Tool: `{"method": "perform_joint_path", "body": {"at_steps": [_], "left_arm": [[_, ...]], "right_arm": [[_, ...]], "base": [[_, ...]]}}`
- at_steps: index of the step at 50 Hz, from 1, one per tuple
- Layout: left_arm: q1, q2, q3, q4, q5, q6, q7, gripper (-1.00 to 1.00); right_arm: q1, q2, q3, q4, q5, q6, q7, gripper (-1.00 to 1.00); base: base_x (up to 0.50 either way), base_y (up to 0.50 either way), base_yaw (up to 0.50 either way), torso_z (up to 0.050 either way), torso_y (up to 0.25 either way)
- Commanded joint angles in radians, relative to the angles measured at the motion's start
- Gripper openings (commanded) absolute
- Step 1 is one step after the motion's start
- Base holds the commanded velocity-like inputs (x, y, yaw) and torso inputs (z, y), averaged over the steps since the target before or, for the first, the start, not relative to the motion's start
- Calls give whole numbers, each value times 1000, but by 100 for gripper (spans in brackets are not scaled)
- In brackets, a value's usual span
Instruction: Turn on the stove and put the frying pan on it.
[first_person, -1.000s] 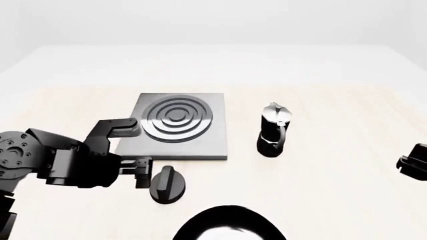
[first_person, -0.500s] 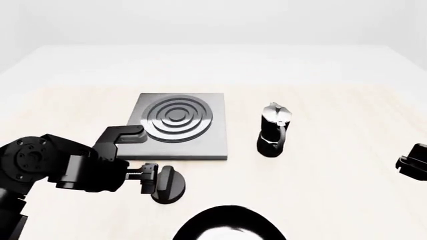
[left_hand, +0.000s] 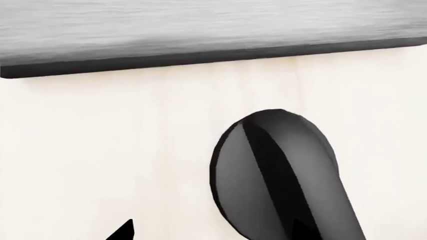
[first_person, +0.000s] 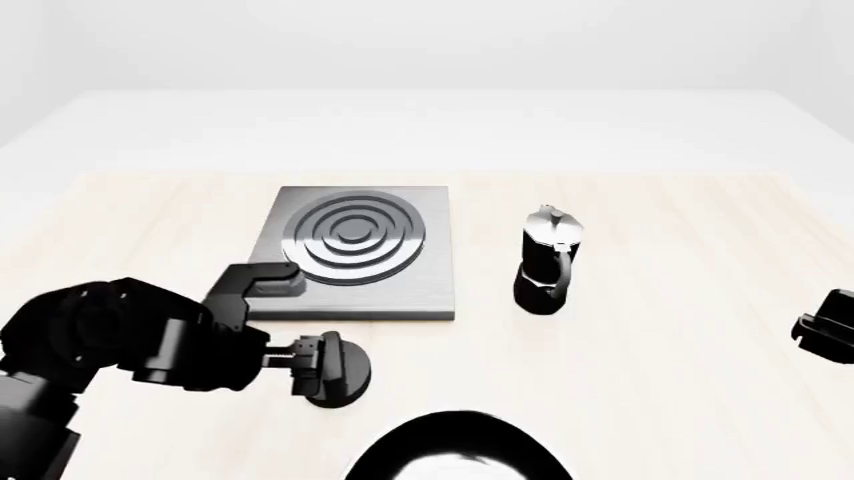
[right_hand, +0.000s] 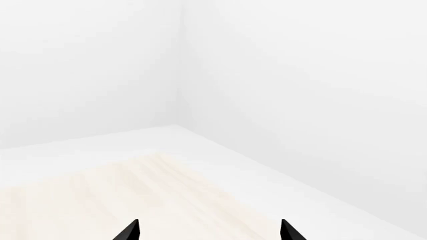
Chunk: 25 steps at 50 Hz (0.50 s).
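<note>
The knob (first_person: 336, 367) sits on the desk (first_person: 667, 260) just in front of the stove (first_person: 360, 255), near the slab's front edge, and the left end effector (first_person: 307, 362) is right at it, approaching from the robot's left at roughly knob height. In the head view its fingers reach the knob's left side, but whether they touch it I cannot tell. In the left wrist view the knob (left_hand: 277, 175) fills the near field, and its raised grip ridge runs diagonally, at an angle to the stove's front edge (left_hand: 200, 55); one dark fingertip (left_hand: 122, 232) shows well to one side of it, which suggests the jaws are apart and not yet closed on the ridge. For the turn, the jaws would likely need to straddle that ridge across its long axis. The left arm is plainly the nearer one; the right end effector (right_hand: 208, 231) hangs far off at the desk's right, with its two tips spread and nothing between them. The frying pan (first_person: 461, 448) lies at the near edge of the desk, just in front of the knob, not yet on the burner.
</note>
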<state>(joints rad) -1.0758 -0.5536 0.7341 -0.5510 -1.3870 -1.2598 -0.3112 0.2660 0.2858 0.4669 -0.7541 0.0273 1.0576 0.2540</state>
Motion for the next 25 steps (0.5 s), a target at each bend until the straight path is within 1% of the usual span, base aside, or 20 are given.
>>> {"method": "perform_joint_path", "body": {"at_steps": [1,10,14,19,25], "left_arm": [[1,21,24,-11,17,14,39,100],[-29,60,53,-34,49,32,86,100],[-48,97,85,-69,82,49,136,100],[-72,128,104,-103,112,74,169,100],[-102,157,110,-171,146,117,176,100]], "right_arm": [[-2,-1,1,-1,4,-3,1,100],[-3,-1,1,-2,7,-3,2,100],[-1,1,4,-10,9,2,1,100],[-1,3,8,-15,11,8,1,100],[-1,5,11,-19,13,9,1,100]], "base": [[0,0,0,0,0],[0,0,0,0,0],[0,0,0,0,0],[0,0,0,0,0],[0,0,0,0,0]]}}
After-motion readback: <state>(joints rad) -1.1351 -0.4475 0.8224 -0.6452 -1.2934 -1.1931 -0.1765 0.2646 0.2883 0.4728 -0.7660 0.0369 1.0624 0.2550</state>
